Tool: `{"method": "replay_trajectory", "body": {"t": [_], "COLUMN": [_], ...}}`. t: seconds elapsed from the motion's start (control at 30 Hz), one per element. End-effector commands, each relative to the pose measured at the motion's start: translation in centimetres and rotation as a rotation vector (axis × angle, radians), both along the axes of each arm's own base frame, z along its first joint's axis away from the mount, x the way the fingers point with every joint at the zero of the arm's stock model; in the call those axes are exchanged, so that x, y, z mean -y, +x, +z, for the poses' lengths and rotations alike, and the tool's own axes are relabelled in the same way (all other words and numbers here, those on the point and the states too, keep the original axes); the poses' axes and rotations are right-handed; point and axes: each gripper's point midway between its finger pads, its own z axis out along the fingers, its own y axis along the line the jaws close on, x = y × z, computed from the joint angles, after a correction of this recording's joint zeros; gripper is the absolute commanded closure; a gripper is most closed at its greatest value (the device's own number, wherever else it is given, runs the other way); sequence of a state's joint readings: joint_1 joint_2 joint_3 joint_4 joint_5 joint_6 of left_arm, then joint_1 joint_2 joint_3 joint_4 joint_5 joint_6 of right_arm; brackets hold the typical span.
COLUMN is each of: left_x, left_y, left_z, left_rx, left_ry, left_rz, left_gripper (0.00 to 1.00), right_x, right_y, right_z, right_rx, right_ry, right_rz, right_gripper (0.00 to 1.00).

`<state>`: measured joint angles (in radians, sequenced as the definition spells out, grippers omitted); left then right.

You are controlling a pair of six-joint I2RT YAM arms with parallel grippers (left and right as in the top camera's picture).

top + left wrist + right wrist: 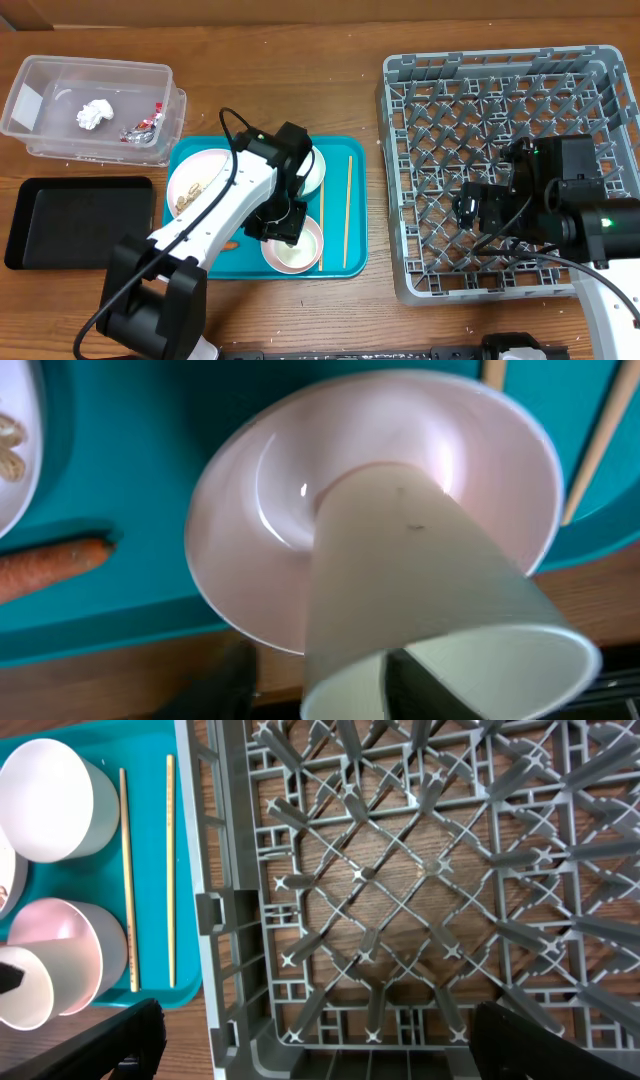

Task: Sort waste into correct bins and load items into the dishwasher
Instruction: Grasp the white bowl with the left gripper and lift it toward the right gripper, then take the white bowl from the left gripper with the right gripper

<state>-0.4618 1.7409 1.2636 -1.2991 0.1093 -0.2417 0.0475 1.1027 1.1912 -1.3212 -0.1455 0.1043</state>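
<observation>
Glossy pale pink bowl [250, 510], matt white cup [420, 590], grey plastic dish rack [228, 840], wooden table [300, 50].

The tub [60, 80] stands far left, holding the tissue [92, 115] and, to its right, the wrapper [143, 127]. The shallow tray [75, 222] lies before the tub. Right of both lies the serving tray [335, 148]. On it are the plate [195, 170] at left, a rear bowl [315, 172] and front bowl [300, 256] midway, and chopsticks [349, 200] at right. The carrot [50, 565] lies left of the front bowl, with the cup [430, 600] over it. The rack [500, 120] stands far right.
</observation>
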Motion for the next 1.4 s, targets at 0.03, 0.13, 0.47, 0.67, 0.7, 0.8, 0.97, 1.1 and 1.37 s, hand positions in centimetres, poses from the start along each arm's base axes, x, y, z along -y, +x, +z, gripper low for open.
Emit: {"method": "replay_trajectory", "body": {"t": [0.03,0.13,0.47,0.67,0.7,0.8,0.97,1.1,1.37], "left_x": [-0.2,-0.8,-1.8,5.1,6.5,9.2,11.3,11.6,11.6], "left_y": [-0.1,0.9,3.9,7.4,7.9,9.0,9.0,9.1,8.9], "left_z": [-0.3,0.0,5.5,13.2,14.9,19.2,24.2,24.6,25.0], "left_rx": [0.012,0.047,0.085,0.171,0.186,0.23,0.274,0.272,0.258], "left_ry": [0.01,0.028,-0.063,-0.689,-0.826,-1.145,-1.464,-1.486,-1.513], "left_rz": [0.013,0.022,0.049,0.029,0.016,-0.034,-0.18,-0.188,-0.189], "left_gripper": [0.9,0.96,0.96,0.96,0.96,0.96,0.96,0.96,0.96], "right_x": [0.1,0.1,1.5,5.4,5.1,0.3,-9.7,-11.7,-13.4], "right_y": [0.3,0.3,0.6,3.1,3.9,6.1,4.8,4.7,4.6], "right_z": [0.9,0.9,0.8,2.2,2.6,4.1,8.7,10.6,13.9], "right_rx": [0.033,0.032,0.043,0.155,0.186,0.288,0.451,0.513,0.669], "right_ry": [-0.012,-0.012,-0.083,-0.193,-0.164,0.031,0.473,0.633,0.797], "right_rz": [-0.002,-0.002,-0.034,-0.288,-0.287,-0.045,0.541,0.674,0.892], "right_gripper": [0.0,0.0,0.0,0.0,0.0,0.0,0.0,0.0,0.0]}}
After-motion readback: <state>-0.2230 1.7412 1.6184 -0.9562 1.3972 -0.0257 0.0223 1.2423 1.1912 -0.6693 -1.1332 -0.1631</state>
